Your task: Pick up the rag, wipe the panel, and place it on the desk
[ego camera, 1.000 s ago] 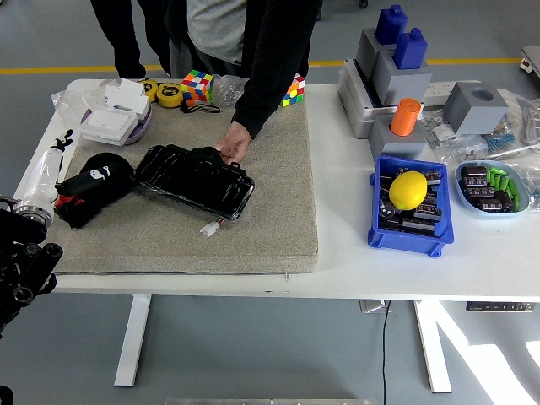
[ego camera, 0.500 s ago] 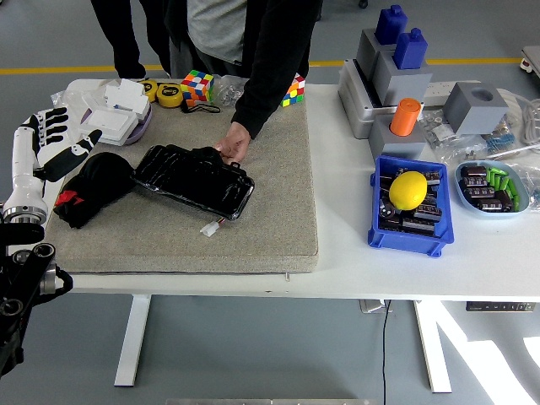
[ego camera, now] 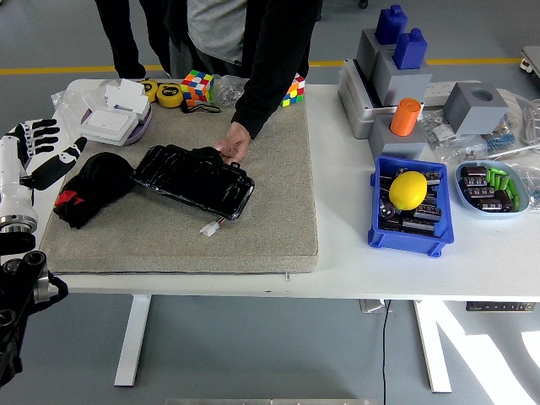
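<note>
My left hand [ego camera: 38, 152] hangs at the left edge of the table, fingers spread and holding nothing, the thumb pointing toward the middle of the table; it is just beside the rag [ego camera: 91, 187], to the rag's upper left, and I cannot tell whether a fingertip grazes the cloth; my arm, white and then black, runs down from it to the lower left corner.

The rag is a dark bundle with a small red patch on its left side, lying on the left part of the grey mat [ego camera: 253, 219]; its right end comes close to the panel [ego camera: 196, 180], a glossy black tray-like piece set at a slant in the mat's middle; a small white connector [ego camera: 212, 227] lies just below the panel's right end.

A person stands at the far side in a dark sleeve, one hand [ego camera: 234, 142] pressing on the panel's upper edge.

Behind the rag sit white boxes [ego camera: 118, 114], two tape measures [ego camera: 170, 95] and two colour cubes [ego camera: 197, 86]; well to the right, off the mat, a blue bin [ego camera: 409, 238] holds a yellow ball [ego camera: 408, 189].
</note>
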Available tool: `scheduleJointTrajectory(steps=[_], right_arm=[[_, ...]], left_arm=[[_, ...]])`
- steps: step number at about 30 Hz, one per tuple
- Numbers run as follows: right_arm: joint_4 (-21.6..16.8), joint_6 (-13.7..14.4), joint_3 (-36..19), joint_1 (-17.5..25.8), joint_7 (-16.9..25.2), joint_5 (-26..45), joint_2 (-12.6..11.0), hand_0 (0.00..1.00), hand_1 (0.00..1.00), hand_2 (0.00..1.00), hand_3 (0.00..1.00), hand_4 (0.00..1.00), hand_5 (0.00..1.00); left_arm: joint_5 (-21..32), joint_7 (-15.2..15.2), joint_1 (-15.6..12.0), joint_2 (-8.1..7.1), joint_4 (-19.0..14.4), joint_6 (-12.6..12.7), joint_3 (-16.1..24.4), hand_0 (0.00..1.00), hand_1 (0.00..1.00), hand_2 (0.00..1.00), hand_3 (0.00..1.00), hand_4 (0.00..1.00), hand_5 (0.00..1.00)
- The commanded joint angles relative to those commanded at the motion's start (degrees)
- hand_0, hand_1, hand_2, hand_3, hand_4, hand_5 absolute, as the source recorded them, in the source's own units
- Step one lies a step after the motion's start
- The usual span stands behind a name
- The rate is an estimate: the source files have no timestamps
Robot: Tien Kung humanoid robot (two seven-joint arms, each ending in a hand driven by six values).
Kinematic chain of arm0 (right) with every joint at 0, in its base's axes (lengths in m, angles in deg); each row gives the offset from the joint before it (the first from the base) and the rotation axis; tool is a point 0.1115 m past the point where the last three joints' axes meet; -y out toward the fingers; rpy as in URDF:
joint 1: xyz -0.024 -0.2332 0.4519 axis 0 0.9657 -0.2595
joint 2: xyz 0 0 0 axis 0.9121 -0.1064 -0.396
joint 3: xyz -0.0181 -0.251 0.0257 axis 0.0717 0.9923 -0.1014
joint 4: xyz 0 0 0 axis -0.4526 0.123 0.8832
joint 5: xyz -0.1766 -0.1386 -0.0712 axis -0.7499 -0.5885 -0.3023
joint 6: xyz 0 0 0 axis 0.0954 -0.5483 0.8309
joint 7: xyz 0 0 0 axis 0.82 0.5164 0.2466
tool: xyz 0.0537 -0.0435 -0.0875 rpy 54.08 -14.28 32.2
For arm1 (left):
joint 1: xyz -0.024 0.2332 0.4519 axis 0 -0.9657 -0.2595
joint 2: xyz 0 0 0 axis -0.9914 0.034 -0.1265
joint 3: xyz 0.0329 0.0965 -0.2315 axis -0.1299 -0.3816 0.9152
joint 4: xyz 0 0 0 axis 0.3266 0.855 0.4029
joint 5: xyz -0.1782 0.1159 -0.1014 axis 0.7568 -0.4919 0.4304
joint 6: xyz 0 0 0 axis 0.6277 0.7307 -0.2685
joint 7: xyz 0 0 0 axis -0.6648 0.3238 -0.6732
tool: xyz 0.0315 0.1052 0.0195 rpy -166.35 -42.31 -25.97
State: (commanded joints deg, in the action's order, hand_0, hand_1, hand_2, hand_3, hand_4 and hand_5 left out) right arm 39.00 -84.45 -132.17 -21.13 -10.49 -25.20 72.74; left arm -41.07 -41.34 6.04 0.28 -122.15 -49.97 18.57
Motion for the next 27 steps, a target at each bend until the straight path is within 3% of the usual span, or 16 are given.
scheduleJointTrajectory(steps=[27], right_arm=[[0.3,0.1,0.3,-0.1,0.0,-0.2,-0.6,0.59,0.566,0.483,0.522,0.907,0.376]], left_arm=[[-0.3,-0.8,-0.8,0.14,-1.1,-0.6,0.5,0.555,0.611,0.615,0.603,0.925,0.237]])
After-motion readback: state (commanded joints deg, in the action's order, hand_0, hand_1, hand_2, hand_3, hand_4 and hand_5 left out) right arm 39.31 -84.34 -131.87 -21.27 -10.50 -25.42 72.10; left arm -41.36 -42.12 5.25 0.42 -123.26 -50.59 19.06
